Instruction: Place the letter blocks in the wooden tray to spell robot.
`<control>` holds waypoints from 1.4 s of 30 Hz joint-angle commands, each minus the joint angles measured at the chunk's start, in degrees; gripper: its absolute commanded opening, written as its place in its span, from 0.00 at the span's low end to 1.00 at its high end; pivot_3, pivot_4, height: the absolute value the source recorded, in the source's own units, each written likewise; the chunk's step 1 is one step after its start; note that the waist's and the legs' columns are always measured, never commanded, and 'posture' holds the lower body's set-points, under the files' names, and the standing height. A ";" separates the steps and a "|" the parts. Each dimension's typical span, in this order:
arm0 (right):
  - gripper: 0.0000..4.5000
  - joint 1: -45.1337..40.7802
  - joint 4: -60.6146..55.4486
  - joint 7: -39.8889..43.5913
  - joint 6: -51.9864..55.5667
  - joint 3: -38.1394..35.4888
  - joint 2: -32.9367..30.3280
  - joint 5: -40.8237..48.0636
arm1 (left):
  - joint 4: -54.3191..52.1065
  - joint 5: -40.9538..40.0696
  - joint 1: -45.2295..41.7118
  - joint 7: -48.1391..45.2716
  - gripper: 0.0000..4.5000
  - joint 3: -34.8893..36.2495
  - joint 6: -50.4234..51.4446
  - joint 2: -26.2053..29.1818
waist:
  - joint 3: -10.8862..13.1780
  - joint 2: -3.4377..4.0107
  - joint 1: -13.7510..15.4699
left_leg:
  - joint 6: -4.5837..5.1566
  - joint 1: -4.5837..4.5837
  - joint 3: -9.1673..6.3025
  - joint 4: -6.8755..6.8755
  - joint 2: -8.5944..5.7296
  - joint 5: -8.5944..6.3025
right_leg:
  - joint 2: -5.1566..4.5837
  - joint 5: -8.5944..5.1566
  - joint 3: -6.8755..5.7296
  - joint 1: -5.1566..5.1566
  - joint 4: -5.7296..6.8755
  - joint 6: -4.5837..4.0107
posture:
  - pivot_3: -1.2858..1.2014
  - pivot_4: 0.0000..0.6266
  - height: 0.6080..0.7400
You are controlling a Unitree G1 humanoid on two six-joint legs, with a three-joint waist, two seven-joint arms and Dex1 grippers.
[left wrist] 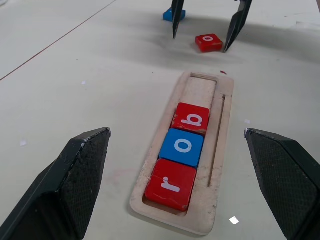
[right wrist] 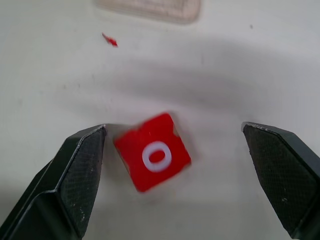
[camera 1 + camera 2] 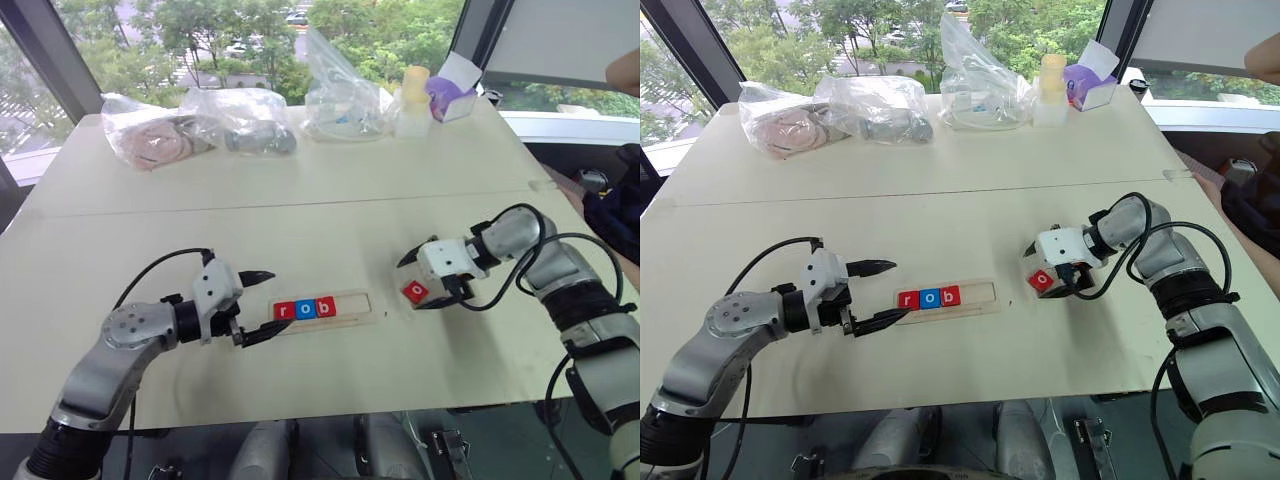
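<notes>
Nearest me, my left gripper [image 3: 258, 305] hovers at the 9 o'clock end of the wooden tray [image 3: 325, 308], jaws spread wide and holding nothing. In the tray I read three letter blocks from that end: red r [image 1: 170, 183], blue o [image 1: 182, 146], red b [image 1: 191, 118]. The two slots toward 3 o'clock are bare.

Further toward 3 o'clock, apart from the tray, my right gripper [image 3: 425, 280] points down over the red o block [image 2: 152, 157], jaws wide open on either side and gripping nothing. One finger [image 2: 75, 175] looks just beside the block's corner, perhaps touching; the other stands well off.

My worry is this: the block sits skewed between the jaws, so closing now would likely catch it on its corners and spin or squirt it out across the surface [image 3: 150, 200]. If I do lift it crooked, it may jam on the tray's rim and not drop flat beside the b.

Beyond, near 12 o'clock of the red o, a blue block [image 1: 174, 14] lies on the surface; I cannot read its letter. A careless sweep could knock it away.
</notes>
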 commanded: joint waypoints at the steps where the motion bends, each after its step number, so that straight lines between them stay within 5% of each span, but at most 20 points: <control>1: 0.99 -0.99 2.11 0.11 -1.79 0.05 -1.35 -2.40 | -0.92 -0.60 -0.90 0.04 1.00 0.38 -0.26 -0.14 | 0.00 0.00 0.00 | 0.00 0.00 0.00 0.00 0.00 0.00 | 0.00 0.00 0.00 0.00 0.00 0.00 | 0.52 0.24 1.00; 7: 0.99 -2.93 6.00 0.45 -4.51 0.72 -0.90 -4.01 | -0.72 -0.50 -1.07 0.22 1.00 0.23 -0.43 -0.61 | 0.00 0.00 0.01 | 0.00 0.01 0.00 0.01 0.00 0.00 | 0.00 0.00 0.00 0.02 0.00 0.00 | 0.52 0.24 1.00; 10: 0.81 -2.82 5.29 2.43 -4.30 0.75 0.54 -2.70 | -0.82 -0.43 -0.85 0.37 1.00 0.40 -0.42 -0.87 | 0.00 0.00 -0.03 | 0.00 0.02 0.00 0.01 0.00 0.00 | 0.00 0.00 -0.01 0.04 0.00 0.00 | 0.52 0.24 1.00; 15: 0.26 -2.52 4.84 4.46 -3.62 1.27 2.85 -2.36 | -1.02 -0.38 -0.70 0.84 1.00 0.66 -0.29 -1.10 | 0.00 0.00 -0.55 | 0.00 0.10 0.01 -0.02 0.04 0.00 | 0.00 0.01 0.03 0.04 0.02 -0.02 | 0.52 0.24 1.00; 21: 0.24 -2.32 4.19 5.59 1.59 0.70 4.42 -1.89 | -1.45 -0.41 -0.16 1.34 1.00 0.98 -0.35 -0.98 | -0.01 -0.01 -0.53 | -0.01 0.55 0.02 -0.16 0.07 -0.01 | 0.01 -0.08 0.05 0.42 0.00 -0.18 | 0.52 0.24 1.00; 27: 0.24 4.86 -19.09 6.45 33.65 -4.09 0.81 4.84 | -1.60 -0.36 -0.04 1.93 1.00 0.81 -0.42 -1.12 | 0.01 0.02 0.03 | -0.01 0.47 -0.04 -0.16 0.06 -0.01 | -0.05 -0.08 0.05 0.35 0.02 -0.18 | 0.52 0.24 1.00; 30: 0.24 8.27 -28.58 4.53 41.60 -6.14 -1.05 6.99 | -1.61 -0.36 0.12 2.10 1.00 0.76 -0.54 -1.25 | 0.02 0.06 0.20 | -0.01 0.09 -0.07 -0.09 0.02 -0.02 | -0.10 -0.01 0.01 0.04 0.02 -0.04 | 0.52 0.24 1.00; 37: 0.24 13.32 -50.45 -8.52 61.21 -10.51 1.89 11.74 | -1.64 -0.50 0.02 2.15 1.00 -0.23 -0.35 -1.95 | 0.01 0.06 -0.07 | -0.02 -0.36 -0.06 -0.02 0.03 -0.01 | -0.11 0.02 0.01 -0.43 0.06 -0.01 | 0.52 0.24 1.00; 42: 0.24 14.18 -54.24 -20.21 61.32 -6.08 5.63 7.15 | -1.96 -0.87 -0.59 1.91 1.00 -0.29 0.50 -1.78 | 0.00 0.03 0.18 | -0.02 -0.38 -0.05 -0.01 0.02 -0.01 | -0.10 0.03 0.01 -0.43 0.06 -0.03 | 0.52 0.24 1.00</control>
